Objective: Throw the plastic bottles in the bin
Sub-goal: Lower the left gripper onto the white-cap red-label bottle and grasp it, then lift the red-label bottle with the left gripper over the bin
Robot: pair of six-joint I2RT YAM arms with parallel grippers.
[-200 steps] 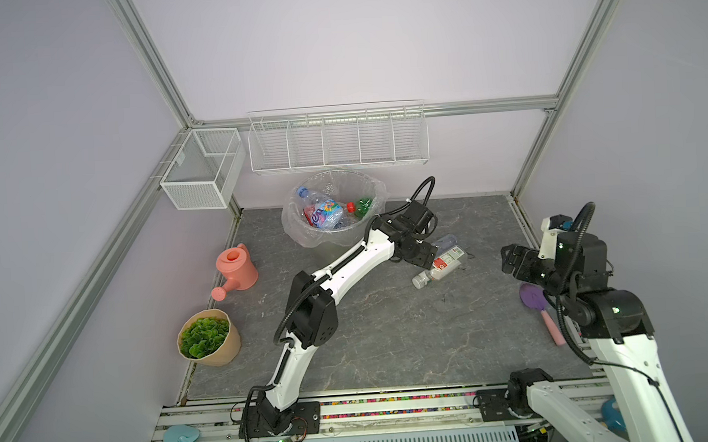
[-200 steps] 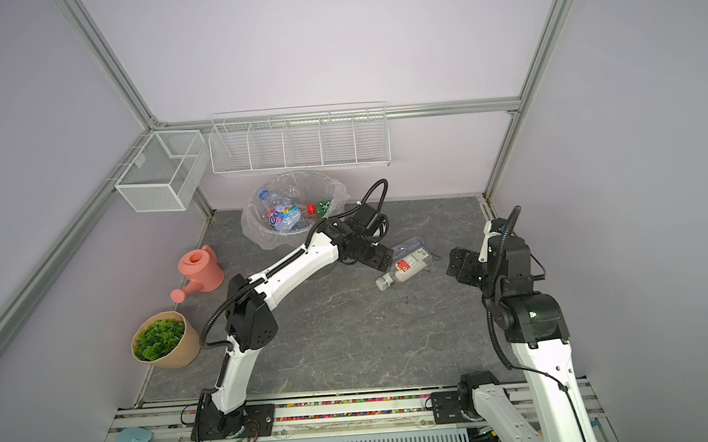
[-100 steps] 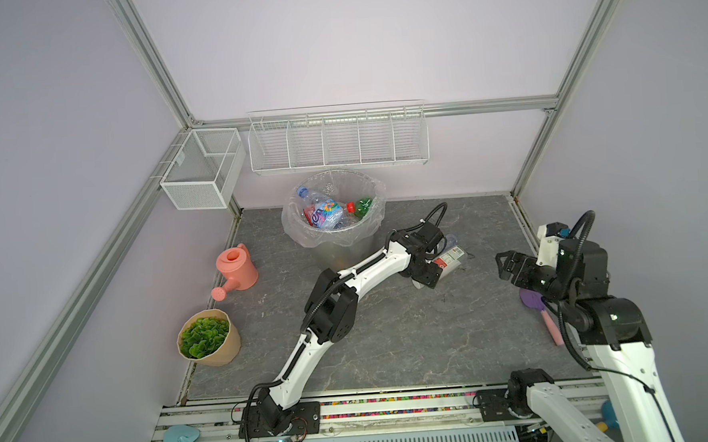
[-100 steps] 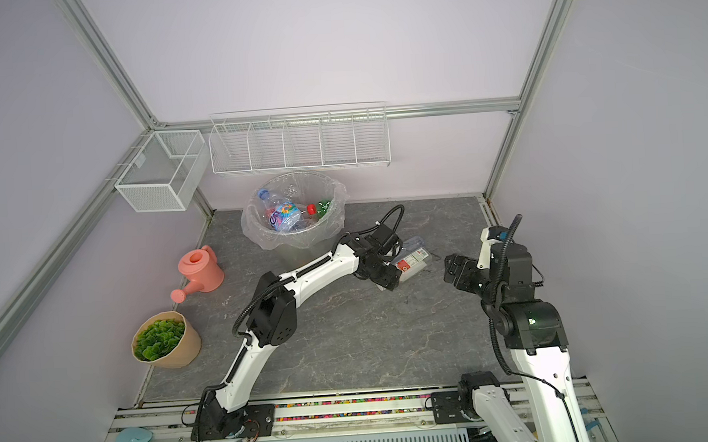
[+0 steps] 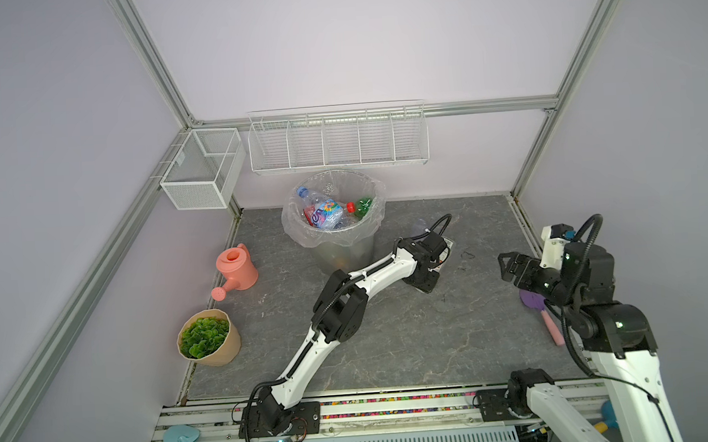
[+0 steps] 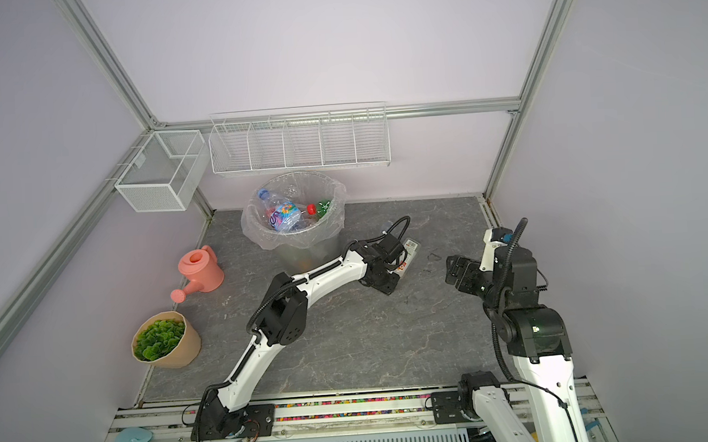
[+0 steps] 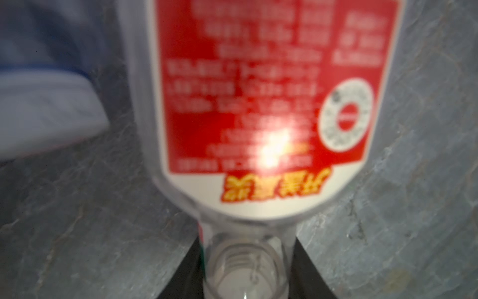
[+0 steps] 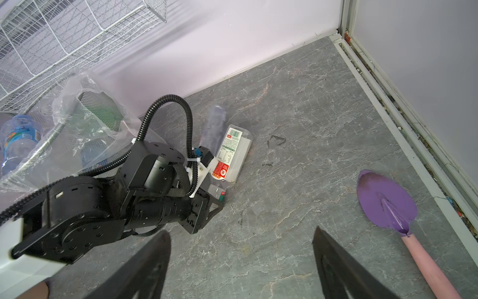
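Two bottles are left on the floor (image 5: 391,332), as far as the views show. Several already lie in the bin (image 5: 346,255), so the task looks mostly done.

That pile (image 5: 327,213) is crumpled clear plastic with one bright multicoloured label, a blue cap, a red cap and a green bottle. The bin is round, grey and tapering, and a thin wrinkled clear bag (image 5: 299,233) is folded over its rim.

The remaining two lie side by side near the bin, touching or nearly so. The red-label bottle (image 8: 234,152) has flattish clear walls and a glossy red-and-white label. The clear bottle (image 8: 213,126) is round and plain, and hard to pick out against the floor.

The left claw (image 7: 247,259) is at the red-label bottle's neck. Its black fingers (image 7: 181,279) press on both sides of the clear threaded neck, so it is clamped there, and the bottle lies flat on the floor. The right claw (image 8: 240,233) hovers well apart from it, with its jaws wide and nothing between them.

What is left, by my reckoning, is to lift this bottle, drop it in the bin, then fetch the clear one. The floor is hard, matt grey stone-look with pale veins. Thin plastic like this probably dents and slips under a pinch.
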